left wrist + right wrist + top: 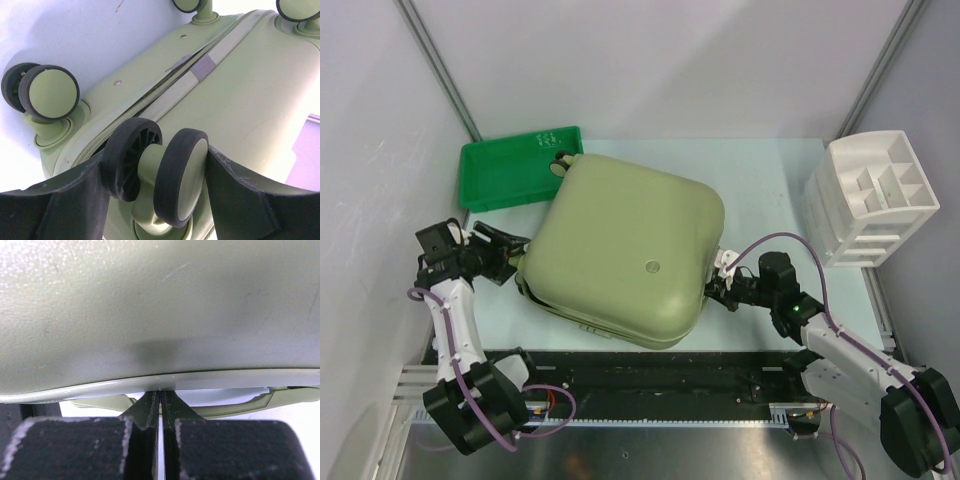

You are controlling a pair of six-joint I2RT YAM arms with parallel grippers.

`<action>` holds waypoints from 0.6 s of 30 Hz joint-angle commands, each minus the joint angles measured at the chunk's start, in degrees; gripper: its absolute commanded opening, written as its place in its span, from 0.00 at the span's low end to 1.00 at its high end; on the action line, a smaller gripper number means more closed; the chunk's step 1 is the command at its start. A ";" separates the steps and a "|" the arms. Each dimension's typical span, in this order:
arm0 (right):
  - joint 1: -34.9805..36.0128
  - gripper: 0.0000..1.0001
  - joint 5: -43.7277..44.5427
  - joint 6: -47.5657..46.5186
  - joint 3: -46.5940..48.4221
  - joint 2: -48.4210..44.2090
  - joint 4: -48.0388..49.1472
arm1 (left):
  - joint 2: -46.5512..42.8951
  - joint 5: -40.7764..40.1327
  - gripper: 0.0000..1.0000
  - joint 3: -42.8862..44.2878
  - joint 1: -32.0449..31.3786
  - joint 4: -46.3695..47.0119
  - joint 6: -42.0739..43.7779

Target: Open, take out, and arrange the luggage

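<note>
The pale worktop (pixel 760 180) carries the luggage (pixel 625 250) lying flat at its centre, with a green tray (pixel 505 170) at its eleven o'clock corner. At nine o'clock we see the left fingers (pixel 60 210) spread either side of a caster wheel (pixel 180 175); we cannot tell whether they clamp it. At four o'clock the right fingers (pixel 75 450) are pressed together at the rim.

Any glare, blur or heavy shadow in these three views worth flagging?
Top view: even light, sharp, soft sheen on the luggage. Left wrist: wheel crisp, backdrop washed out. Right wrist: luggage fills frame, speckled glare top left, shadow above the shut right gripper.
</note>
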 commanded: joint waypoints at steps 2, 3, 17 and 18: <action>1.10 0.00 -3.39 -0.07 1.30 -0.01 7.23 | -0.61 3.49 0.43 -0.55 -0.52 4.48 -2.06; 1.19 0.00 -3.39 0.11 1.30 -0.01 7.40 | -0.44 3.40 0.36 -0.46 -0.52 4.65 -1.71; 4.18 0.00 -1.55 0.73 0.95 1.40 9.95 | -0.87 5.42 0.86 1.56 -0.52 9.57 -4.07; 4.18 0.00 -1.63 0.81 1.04 1.40 9.95 | -1.31 5.25 0.86 1.38 -0.52 10.01 -4.51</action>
